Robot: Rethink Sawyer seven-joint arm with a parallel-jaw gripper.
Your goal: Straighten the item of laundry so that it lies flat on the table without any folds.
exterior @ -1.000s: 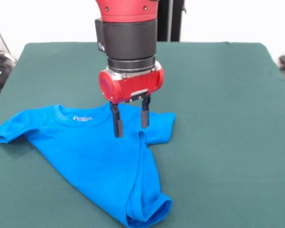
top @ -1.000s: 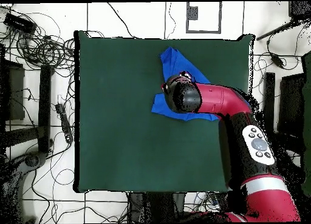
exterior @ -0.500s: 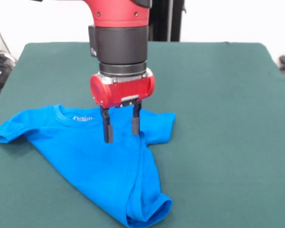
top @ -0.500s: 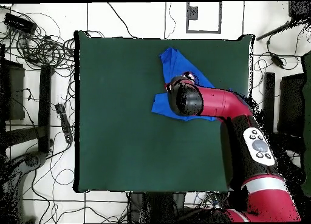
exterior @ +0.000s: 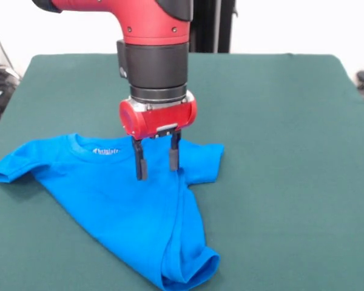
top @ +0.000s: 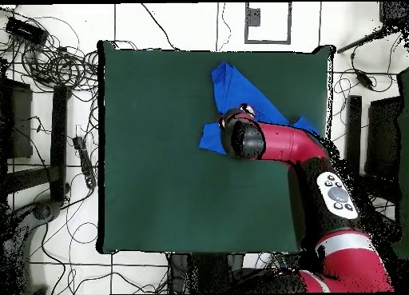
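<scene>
Front view is showing the red and black arm (exterior: 151, 54) hanging over the item of laundry (exterior: 121, 206), with its tool (exterior: 156, 163) pointing down at a slight tilt. The two dark fingers (exterior: 140, 165) are standing apart with a clear gap between them, so the tool is released and gripping nothing. Their tips are sitting at or just above the cloth near the upper right part of the shirt, close beside the collar; whether they are actually touching the fabric cannot be told from here.

The blue shirt is lying on the near left part of the table (exterior: 291, 151), its collar (exterior: 103, 148) facing the far side and showing a small white label. One sleeve (exterior: 9, 167) is stretching out flat to the left, almost reaching the table's left edge. The other sleeve (exterior: 206, 160) is lying to the right, just beyond the fingers. The body is not lying flat: it is narrowing toward the near side, with a long fold running down the right side and the hem (exterior: 191, 270) bunching into a rolled loop near the near edge of the picture.

Overhead, the arm (top: 319, 188) is reaching across from the lower right and its wrist is covering the middle of the shirt (top: 240, 84), which is showing as a blue wedge close to the table's (top: 160, 148) top edge, with blue cloth peeking out on both sides of the arm. The tool itself is hidden under the wrist in this view. Cables (top: 48, 60) are lying on the floor around the table.
</scene>
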